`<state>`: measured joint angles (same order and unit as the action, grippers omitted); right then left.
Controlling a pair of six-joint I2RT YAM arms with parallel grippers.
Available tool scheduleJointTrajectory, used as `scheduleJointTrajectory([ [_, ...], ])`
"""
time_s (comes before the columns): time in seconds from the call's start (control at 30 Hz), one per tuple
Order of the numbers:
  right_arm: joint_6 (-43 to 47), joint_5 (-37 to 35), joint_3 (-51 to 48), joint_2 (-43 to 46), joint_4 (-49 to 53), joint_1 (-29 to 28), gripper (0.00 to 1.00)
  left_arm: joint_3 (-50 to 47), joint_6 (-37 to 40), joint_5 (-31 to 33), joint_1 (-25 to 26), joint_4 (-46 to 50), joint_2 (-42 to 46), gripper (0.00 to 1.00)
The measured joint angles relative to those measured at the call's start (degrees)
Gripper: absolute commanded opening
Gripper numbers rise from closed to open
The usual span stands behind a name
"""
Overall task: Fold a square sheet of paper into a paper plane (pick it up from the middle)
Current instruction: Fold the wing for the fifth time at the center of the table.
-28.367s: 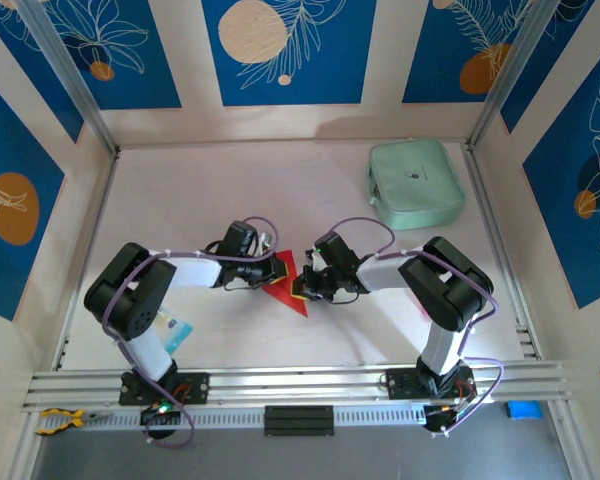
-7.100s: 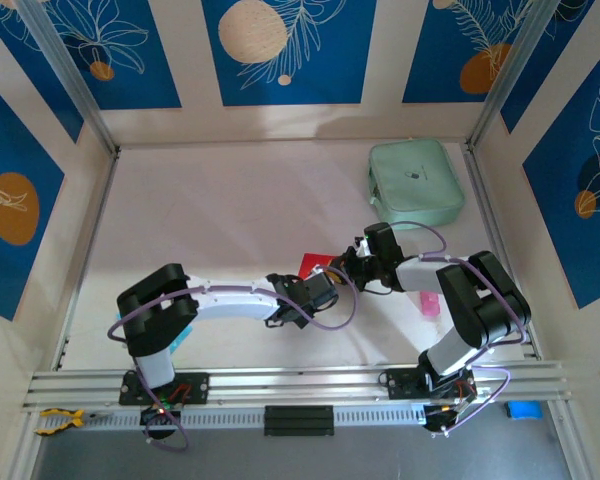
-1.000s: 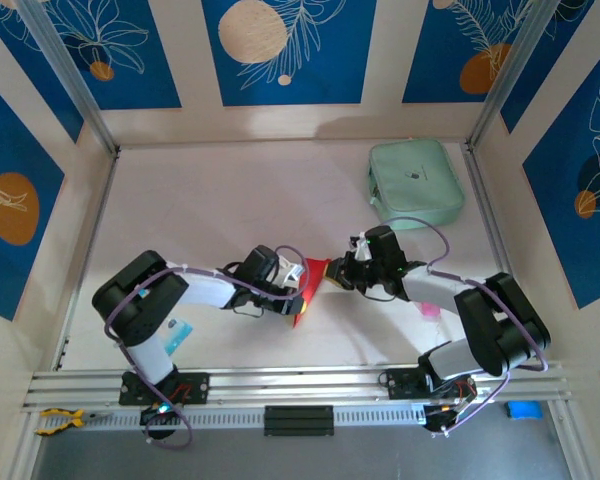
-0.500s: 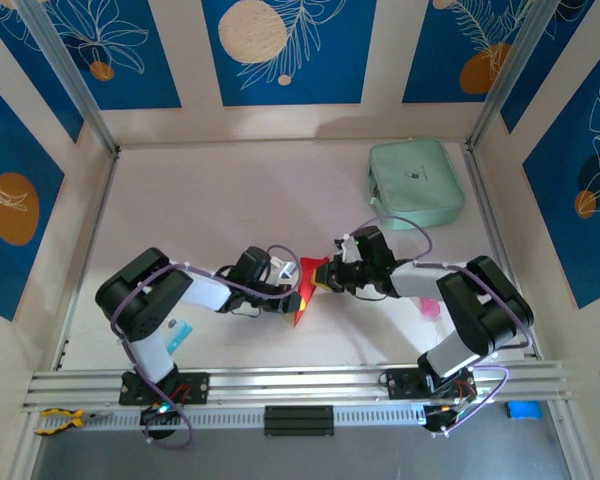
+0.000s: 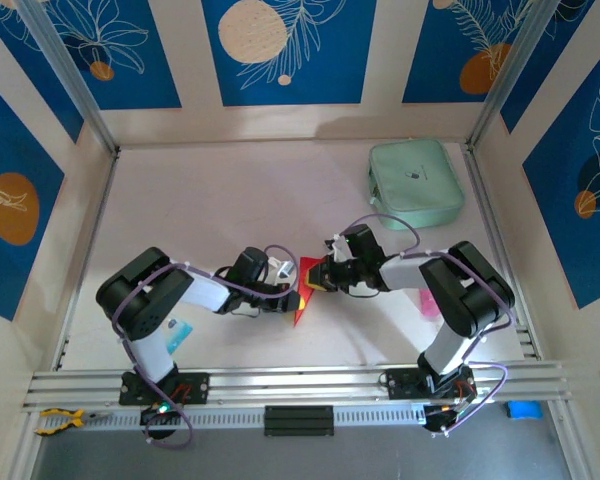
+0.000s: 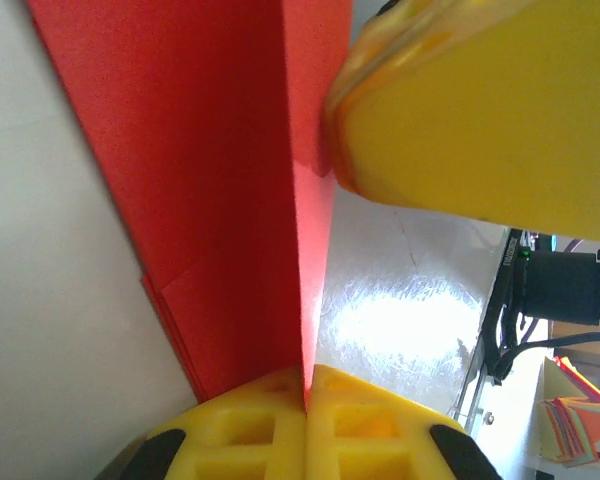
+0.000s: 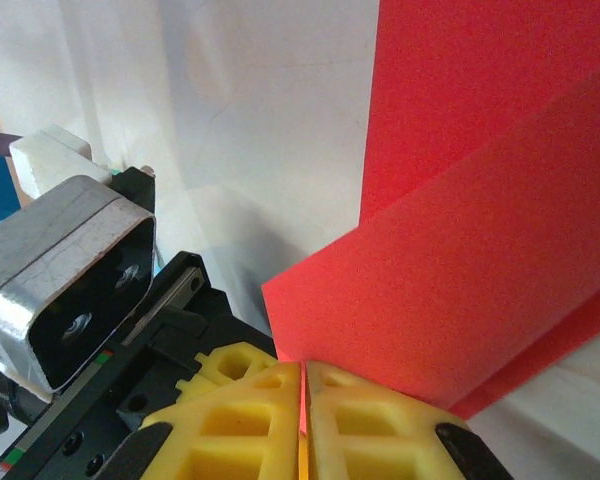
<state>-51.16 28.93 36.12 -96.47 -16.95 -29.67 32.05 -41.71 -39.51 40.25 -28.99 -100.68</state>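
While the folded red sheet of paper (image 5: 301,308) lies at the middle of the bench (image 5: 230,200), it is pinched from one side only. The left fingers (image 6: 250,430) are clenched on its nearer part and the right fingers (image 7: 240,420) are part open beside its farther part. Its long axis runs near-to-far between them.

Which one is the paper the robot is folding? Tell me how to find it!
Look at the pale table, in the middle just ahead of the two arms. Where the left gripper and right gripper meet, the left one pinches a bright red folded paper. It is smaller, thinner and pointier than the mint-green pouch at the back right.
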Motion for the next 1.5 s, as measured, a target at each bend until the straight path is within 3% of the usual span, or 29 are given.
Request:
scheduleJointTrajectory([
  [1.2, 0.1, 1.4, 2.2, -7.3, -2.7, 1.1, 0.1, 1.8, -1.5, -2.9, -1.3, 2.4, -1.7, 0.0],
  [1.5, 0.8, 0.9, 4.4, -7.9, 1.5, 0.9, 0.1, 2.1, -1.3, -2.9, -1.4, 4.0, -1.0, 0.15],
])
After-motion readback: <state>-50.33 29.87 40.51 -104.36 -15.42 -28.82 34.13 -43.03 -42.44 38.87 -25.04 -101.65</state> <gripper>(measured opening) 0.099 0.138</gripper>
